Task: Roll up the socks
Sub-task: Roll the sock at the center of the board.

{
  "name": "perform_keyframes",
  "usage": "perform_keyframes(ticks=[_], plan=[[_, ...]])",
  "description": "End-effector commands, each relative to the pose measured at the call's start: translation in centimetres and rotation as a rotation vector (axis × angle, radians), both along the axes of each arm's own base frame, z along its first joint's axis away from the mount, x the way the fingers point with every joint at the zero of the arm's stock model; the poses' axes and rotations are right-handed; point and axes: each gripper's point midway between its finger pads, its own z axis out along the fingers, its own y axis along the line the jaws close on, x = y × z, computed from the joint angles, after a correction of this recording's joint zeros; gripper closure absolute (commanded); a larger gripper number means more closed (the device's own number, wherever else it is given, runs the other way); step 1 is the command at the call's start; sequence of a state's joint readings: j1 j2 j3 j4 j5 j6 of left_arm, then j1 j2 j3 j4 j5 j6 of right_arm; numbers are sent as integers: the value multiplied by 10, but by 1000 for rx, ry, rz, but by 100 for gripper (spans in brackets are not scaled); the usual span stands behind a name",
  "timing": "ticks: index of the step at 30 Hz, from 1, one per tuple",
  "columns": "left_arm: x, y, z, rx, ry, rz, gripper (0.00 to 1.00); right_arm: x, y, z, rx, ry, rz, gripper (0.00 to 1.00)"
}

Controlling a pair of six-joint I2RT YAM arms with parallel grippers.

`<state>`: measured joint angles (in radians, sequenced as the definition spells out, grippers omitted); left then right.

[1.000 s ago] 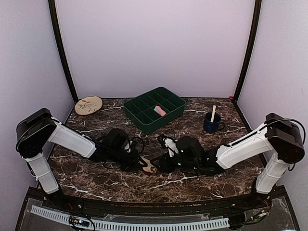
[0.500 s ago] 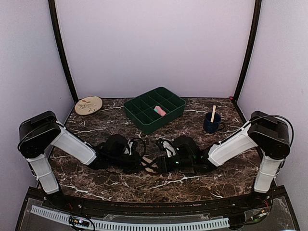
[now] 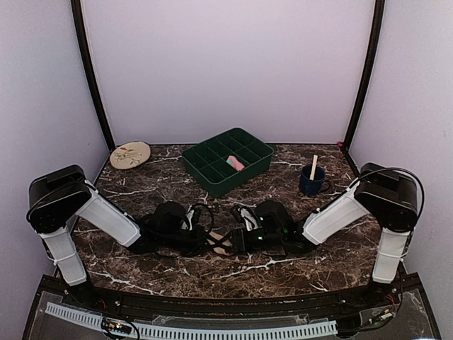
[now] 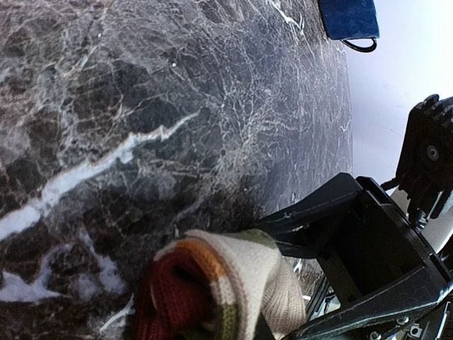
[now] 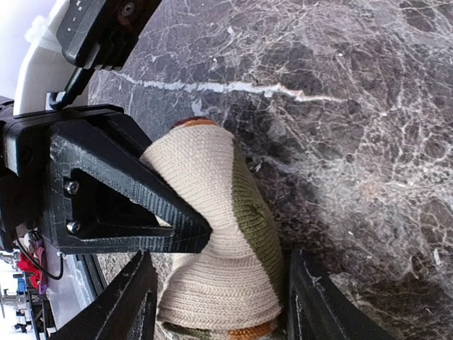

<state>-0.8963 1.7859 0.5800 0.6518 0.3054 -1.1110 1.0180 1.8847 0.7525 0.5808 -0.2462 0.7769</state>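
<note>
The right hand [image 5: 223, 262] has its two fingers [image 5: 138, 297] on either side of the beige striped sock [image 5: 202, 166]. They are spread to the roll's width and are not yet closed against both flanks, probably about to pin the bundle so it cannot spring open. From the left of that view the left hand [image 5: 195, 228] lays one black wedge-shaped finger across the top of the roll. Its partner is hidden, so I cannot tell how far that hand is closed. The left wrist view shows the sock's maroon-and-orange end bulging at bottom centre, low over the marble tabletop [image 4: 141, 106]. From above, both arms meet low in the middle of the frame with the sock between them. The pink sock [image 3: 235, 163] lies in a compartment of the green tray [image 3: 205, 173] at upper centre, well apart. It is too small to tell whether it is rolled.
</note>
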Motion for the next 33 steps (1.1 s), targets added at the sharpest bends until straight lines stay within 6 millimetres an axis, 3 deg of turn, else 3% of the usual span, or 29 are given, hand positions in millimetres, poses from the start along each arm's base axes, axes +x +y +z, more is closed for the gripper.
perform_keyframes(ticks=[1,9,19,25,29,33], plan=[[-45,65,-84,322,201,26,100,-6,-4,-15,-9,62,5,43],[-49,67,-91,318,215,39,100,-21,-5,-33,-29,154,51,46],[-52,66,-97,329,237,46,100,-30,2,-50,-6,243,73,75],[-52,69,-94,341,238,60,100,-26,6,-49,1,240,65,88],[-53,74,-92,348,239,74,100,-26,7,-48,9,247,63,89],[-57,76,-92,344,254,73,100,-26,7,-47,14,244,58,100]])
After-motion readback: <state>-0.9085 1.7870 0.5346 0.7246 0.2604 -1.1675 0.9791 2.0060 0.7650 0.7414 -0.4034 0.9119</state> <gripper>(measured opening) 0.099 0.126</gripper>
